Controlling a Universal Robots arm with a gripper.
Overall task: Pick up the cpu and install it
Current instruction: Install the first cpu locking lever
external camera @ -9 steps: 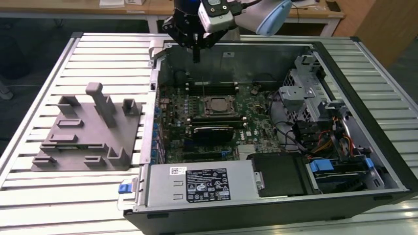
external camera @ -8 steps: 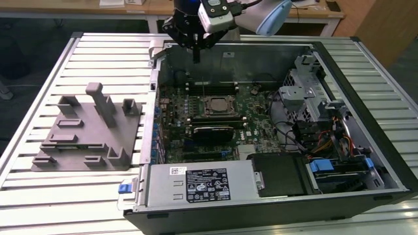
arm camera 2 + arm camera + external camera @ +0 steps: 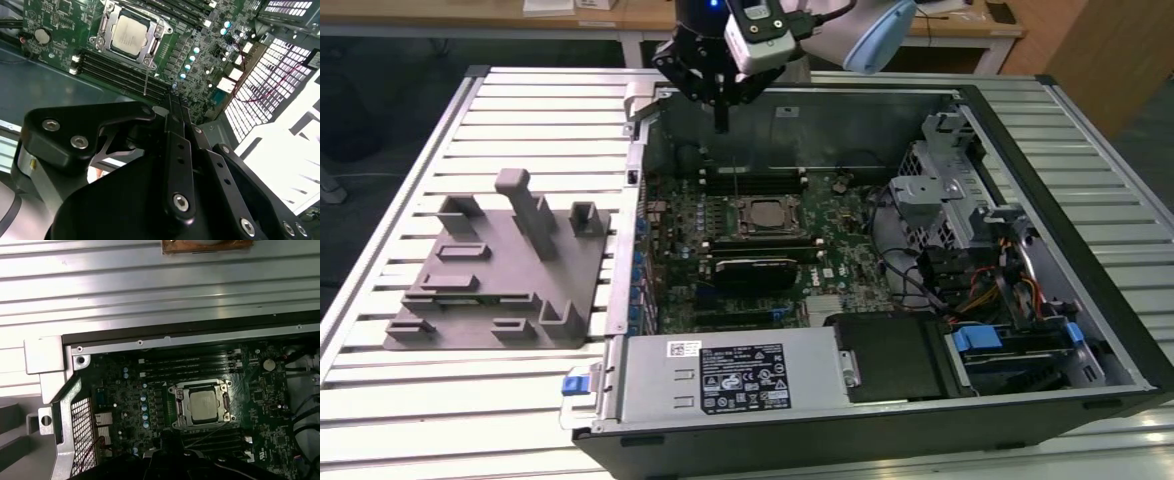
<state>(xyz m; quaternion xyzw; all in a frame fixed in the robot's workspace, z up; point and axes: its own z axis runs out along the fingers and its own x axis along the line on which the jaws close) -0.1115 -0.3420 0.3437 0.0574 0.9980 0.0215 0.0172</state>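
The cpu is a small square chip with a pale silver top. It lies flat in the metal socket frame on the green motherboard inside the open computer case. Both wrist views show the cpu from above, with a thin wire lever running out from the socket's edge. My gripper hangs above the motherboard, well clear of the cpu. Its black fingers are shut together with nothing between them.
The case lies open on a slatted metal table. A grey plastic fixture stands at the exterior view's left. A silver box with a black label, drive bays and cables crowd the case's near and right sides.
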